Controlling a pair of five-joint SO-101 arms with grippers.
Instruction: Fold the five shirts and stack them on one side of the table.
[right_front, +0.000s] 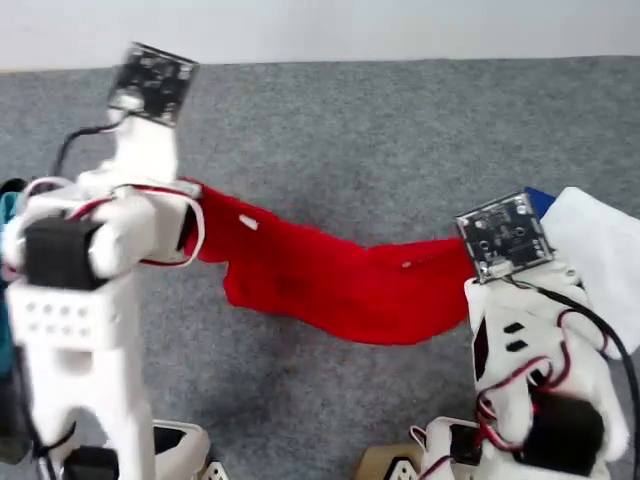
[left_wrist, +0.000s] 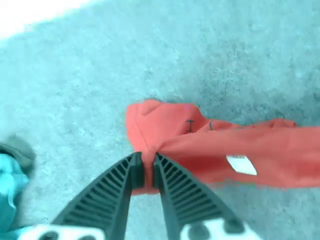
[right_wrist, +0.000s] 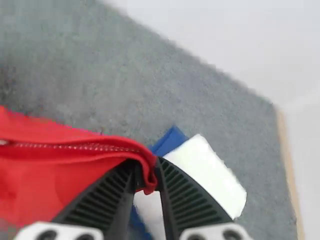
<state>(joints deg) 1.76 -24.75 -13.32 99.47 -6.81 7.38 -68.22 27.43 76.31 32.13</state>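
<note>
1. While the red shirt (right_front: 330, 280) hangs stretched between the two arms over the middle of the grey bench (right_front: 350, 110), it sags in a shallow curve. That suggests a light, limp fabric with no stiffness of its own.
2. The left end effector (left_wrist: 145, 159) is closed on a bunched edge at one end of the shirt, with cloth pinched between both fingers. A white label (left_wrist: 241, 164) lies near the grip. Whether this edge is collar or hem is hard to tell.
3. The right end effector (right_wrist: 146, 170) is clamped on a stitched hem at the opposite end, and a lip of red curls over the fingertips.
4. Fabric this soft will probably not break or slide like a hard object, but it will likely drape, twist and crease wherever it goes slack. It should fold flat only if it is laid down under gentle tension.
5. The best holds are probably doubled seams and hems, where the layers are thicker and a pinch bites well. A single thin layer mid-panel would likely stretch or slip free.
6. A white folded shirt (right_front: 605, 245) lies on a blue shirt (right_front: 538, 200) at the right side of the bench, just beside the right arm. This looks like the stack.
7. A teal cloth (left_wrist: 10, 185) sits at the bench's left edge, well apart from that pile.
</note>
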